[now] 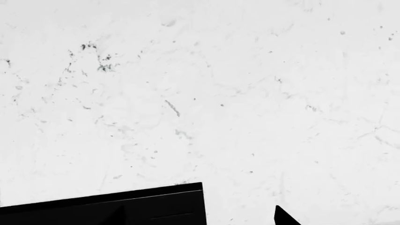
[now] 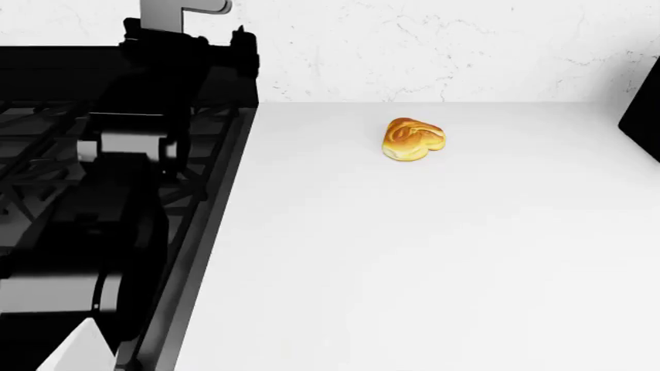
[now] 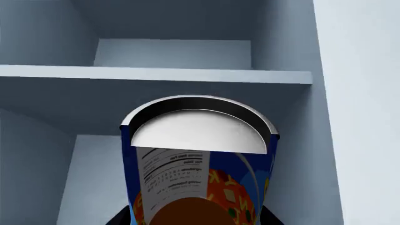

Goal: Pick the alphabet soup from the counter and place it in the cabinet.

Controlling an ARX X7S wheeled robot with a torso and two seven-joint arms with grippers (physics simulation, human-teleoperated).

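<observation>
Soup can [image 3: 200,168] in right claw [image 3: 196,220], facing open cabinet shelf [image 3: 156,75].

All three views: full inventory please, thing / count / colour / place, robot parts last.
alphabet soup: 1, blue label with grey metal end, in the right pincer, in front of the cabinet opening (right wrist view)
cabinet: 1, pale blue-grey, one shelf across it, nothing seen on the shelf; fills the right wrist view
bread roll: 1, golden-brown, on the counter towards the back wall
counter: 1, white, right of the stove
stove: 1, black with grates, left of the counter
marble wall: 1, white with grey veins, behind the counter; the same kind of surface fills the left wrist view
dark object: 1, black, right edge of the head view, cannot identify
left arm: 1, black and grey, over the stove
left pincer: 1, black, nothing between its fingers
</observation>
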